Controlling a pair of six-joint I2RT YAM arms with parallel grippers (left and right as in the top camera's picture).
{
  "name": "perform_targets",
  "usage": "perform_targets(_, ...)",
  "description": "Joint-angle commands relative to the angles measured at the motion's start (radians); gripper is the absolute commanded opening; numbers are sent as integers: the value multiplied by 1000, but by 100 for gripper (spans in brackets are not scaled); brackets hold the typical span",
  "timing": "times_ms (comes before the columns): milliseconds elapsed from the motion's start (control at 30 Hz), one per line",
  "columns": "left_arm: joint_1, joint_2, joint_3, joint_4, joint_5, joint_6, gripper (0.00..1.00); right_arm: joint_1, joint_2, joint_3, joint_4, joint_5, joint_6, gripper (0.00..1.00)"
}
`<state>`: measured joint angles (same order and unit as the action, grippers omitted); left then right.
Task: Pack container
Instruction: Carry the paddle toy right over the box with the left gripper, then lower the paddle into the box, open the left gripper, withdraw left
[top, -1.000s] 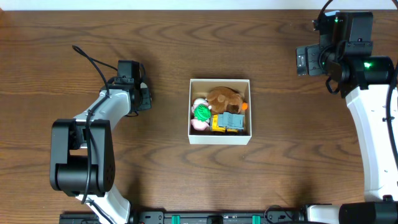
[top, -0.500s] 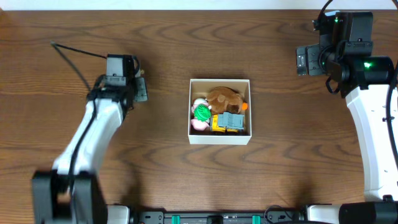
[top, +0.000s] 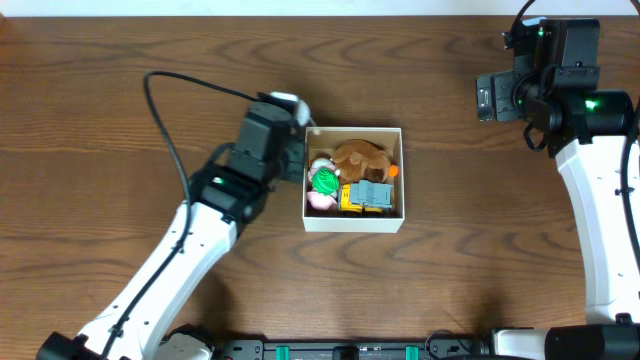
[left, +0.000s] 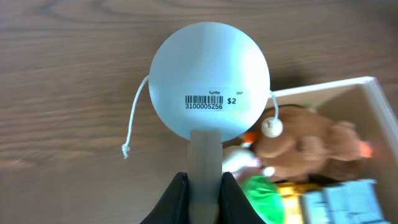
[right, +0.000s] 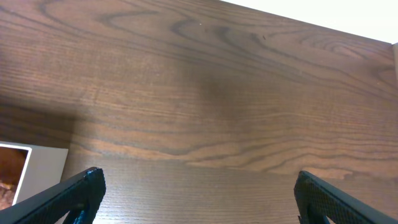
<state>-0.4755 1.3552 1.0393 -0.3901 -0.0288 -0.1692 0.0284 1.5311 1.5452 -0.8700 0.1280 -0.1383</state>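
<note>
Container (top: 352, 223) at mid-table (top: 450, 280), white walls, tan inside, already crowded. A brown plush (top: 360, 157) fills the far half; a green toy (top: 326, 181), a pink piece (top: 320, 200) and a yellow-and-grey truck (top: 368, 196) are packed along the near side. Left gripper (left: 204, 177) is at the box's left wall, jaws pinched on the flat handle (left: 205, 155) of a white paddle disc (left: 210, 81) with a barcode sticker. The disc is mostly over bare wood, just outside the box corner. Its string (left: 134, 118) loops loose and its bead (left: 270, 127) hangs in the air. Right gripper (right: 199, 186) is spread wide over bare table, well apart from the box, holding nothing.
</note>
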Motion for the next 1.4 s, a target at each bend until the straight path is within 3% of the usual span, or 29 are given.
perform_targets(0,-50,33,14,26,-5,-34,6,-2,-6,5,2,3,11,99)
perform_targets(233,-92,143,14,123,-5,-34,6,-2,-6,5,2,3,11,99)
perform_targets(533,-92,216,14,114,-4,-35,7,-2,-6,5,2,3,11,99)
perform_targets(633,-93,216,14,104,-3,-35,24,-2,-6,5,2,3,11,99)
perform_targets(700,-94,216,14,95,-3,-35,28,-2,-6,5,2,3,11,99)
perform_targets(900,-93,216,14,73,-3,-35,58,-2,-6,5,2,3,11,99)
perform_targets(1200,-89,173,14,81,-10,-27,59,-2,-6,5,2,3,11,99)
perform_targets(1367,-27,69,14,76,-92,-27,59,-2,-6,5,2,3,11,99)
